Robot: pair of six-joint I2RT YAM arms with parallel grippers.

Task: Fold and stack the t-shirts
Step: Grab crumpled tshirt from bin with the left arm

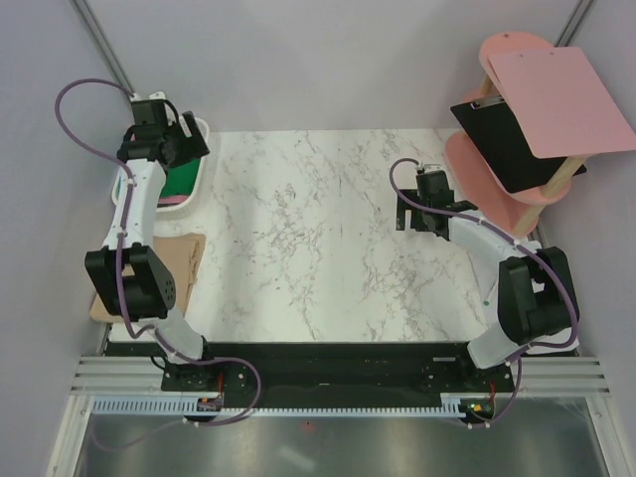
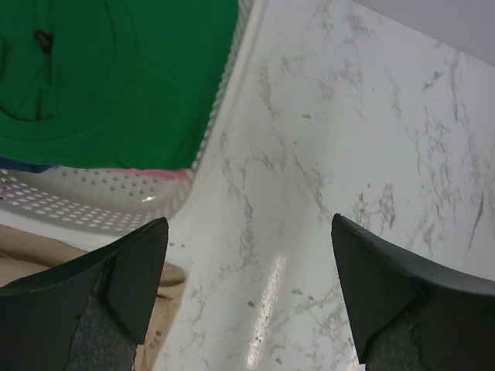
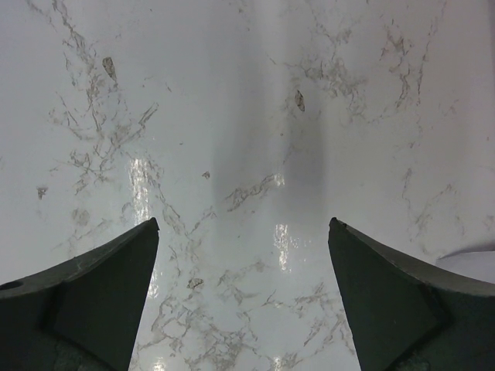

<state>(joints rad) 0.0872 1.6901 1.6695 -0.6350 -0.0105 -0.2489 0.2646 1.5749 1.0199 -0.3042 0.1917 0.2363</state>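
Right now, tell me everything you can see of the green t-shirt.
The green t-shirt is bright, plain, soft-looking cloth. It lies in loose folds on top inside the white basket at the far left of the table. A small dark spot shows on it. Edges of pink cloth and blue cloth peek out beneath it. Nothing grips it: the left gripper is open and holds nothing.

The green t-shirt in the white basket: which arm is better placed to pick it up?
Probably the left: the left gripper, open, hangs by the basket rim, next to the green t-shirt. The right gripper, also open, is over marble across the table.
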